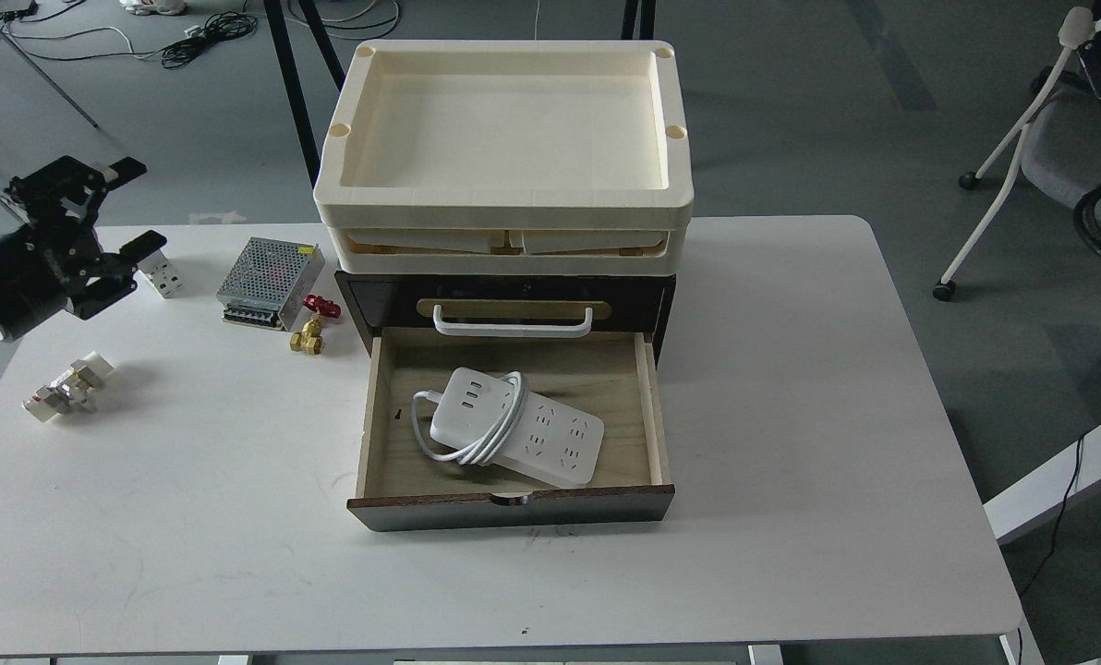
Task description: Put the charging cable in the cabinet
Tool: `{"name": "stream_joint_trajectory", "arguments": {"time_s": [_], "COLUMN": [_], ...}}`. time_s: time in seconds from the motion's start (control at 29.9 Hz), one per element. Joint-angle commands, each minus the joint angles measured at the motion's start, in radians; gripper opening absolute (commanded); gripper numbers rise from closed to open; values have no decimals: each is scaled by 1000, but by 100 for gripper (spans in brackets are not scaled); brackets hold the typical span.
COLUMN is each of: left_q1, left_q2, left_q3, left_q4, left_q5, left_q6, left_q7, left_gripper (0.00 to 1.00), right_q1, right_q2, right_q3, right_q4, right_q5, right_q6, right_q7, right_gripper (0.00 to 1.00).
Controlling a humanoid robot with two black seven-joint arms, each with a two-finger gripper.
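Head view: power strip (520, 432) lies inside the open bottom drawer of the cabinet (510, 503).

Its cord is looped around it, so it fits between the drawer walls. At 9 o'clock, the left pincer (116, 214) hangs above the surface (791, 369), fingers apart and empty, well clear; the right pincer is out of view. Closing the drawer likely remains.

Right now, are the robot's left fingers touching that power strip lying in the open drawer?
Apart. The head view shows the left fingers far off at the table's left edge, while the power strip lies alone in the drawer.
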Motion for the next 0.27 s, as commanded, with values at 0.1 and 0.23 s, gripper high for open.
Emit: {"name": "stream_joint_trajectory", "arguments": {"time_s": [0.1,0.23], "left_q1": [-95,-100], "left_q2": [-121,-165], "left_q3": [-198,-201], "left_q4": [239,251], "left_q5": [-115,-174], "left_q6": [0,0], "left_q7": [0,0], "left_gripper": [97,97], "right_q1": [-14,-36], "right_q2": [59,56], "right_q3": [4,9], "right_q4": [51,33], "right_q5": [-2,-2], "right_q6": [0,0], "right_q7": [6,7], "right_gripper": [100,100]}}
